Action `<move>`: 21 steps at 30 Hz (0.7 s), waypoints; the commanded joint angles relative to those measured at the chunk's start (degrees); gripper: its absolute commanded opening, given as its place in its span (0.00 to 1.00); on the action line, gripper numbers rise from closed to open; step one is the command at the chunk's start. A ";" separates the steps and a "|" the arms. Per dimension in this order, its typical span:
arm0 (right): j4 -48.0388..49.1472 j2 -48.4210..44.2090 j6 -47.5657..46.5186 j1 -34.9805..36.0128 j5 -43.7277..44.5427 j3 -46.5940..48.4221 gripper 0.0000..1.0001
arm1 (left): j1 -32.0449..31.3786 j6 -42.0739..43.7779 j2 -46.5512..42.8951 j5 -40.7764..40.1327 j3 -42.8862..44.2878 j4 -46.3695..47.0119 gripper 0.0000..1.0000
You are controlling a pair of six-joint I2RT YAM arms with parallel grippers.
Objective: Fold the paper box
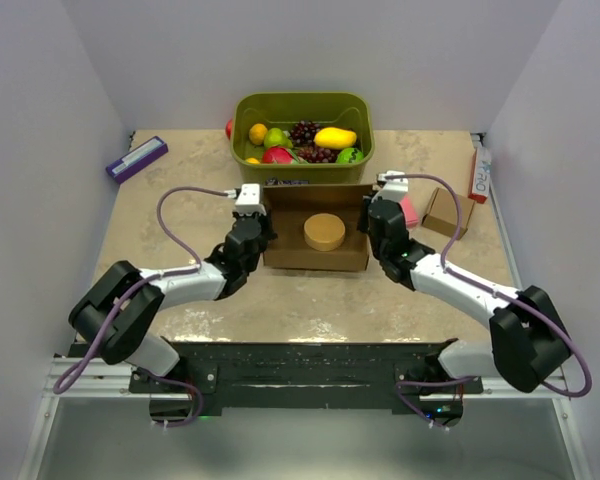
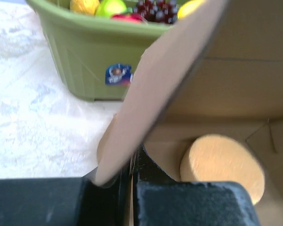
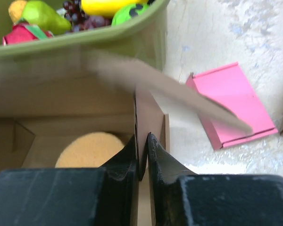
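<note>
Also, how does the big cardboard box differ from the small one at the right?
The paper box is far bigger than the small box. A round disc lies in the paper box; nothing shows in the small box. The left gripper and right gripper pinch the paper box's side walls; the small box lies untouched. Both are brown cardboard.

A mottled beige worktop (image 1: 310, 305) is spread beneath the left pincer (image 1: 261, 212) and right pincer (image 1: 370, 215). It is enclosed by plain white walls (image 1: 310, 50) beyond them and to either side. Even light is cast.
</note>
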 commanded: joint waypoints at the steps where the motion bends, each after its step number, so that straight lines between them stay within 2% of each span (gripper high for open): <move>1: -1.02 -2.55 5.55 1.95 -2.60 -2.39 0.16 | -3.03 -4.80 0.12 4.69 -3.39 -6.30 0.00; 4: -1.99 -4.48 6.34 2.21 -2.24 -3.53 0.19 | -3.56 -5.33 -0.94 4.08 -4.45 -6.30 0.00; 7: -3.22 -6.67 7.04 2.48 -2.15 -4.41 0.27 | -4.17 -5.42 -2.34 3.81 -5.24 -6.65 0.00; 11: -5.41 -9.66 7.31 2.74 -2.15 -5.64 0.42 | -4.88 -5.24 -5.15 3.64 -6.47 -7.97 0.00; 13: -6.12 -10.63 7.31 2.83 -2.15 -6.44 0.46 | -5.05 -5.41 -6.90 3.28 -7.53 -8.58 0.01; 15: -6.91 -11.86 7.31 2.92 -2.15 -7.40 0.50 | -5.23 -5.42 -8.14 3.37 -9.54 -8.33 0.04; 19: -7.35 -13.54 7.48 3.09 -2.94 -9.07 0.55 | -5.49 -5.15 -12.61 4.86 -12.71 -7.71 0.24; 21: -7.79 -14.06 7.57 3.09 -3.03 -9.69 0.57 | -5.76 -5.06 -14.46 5.39 -13.77 -7.53 0.30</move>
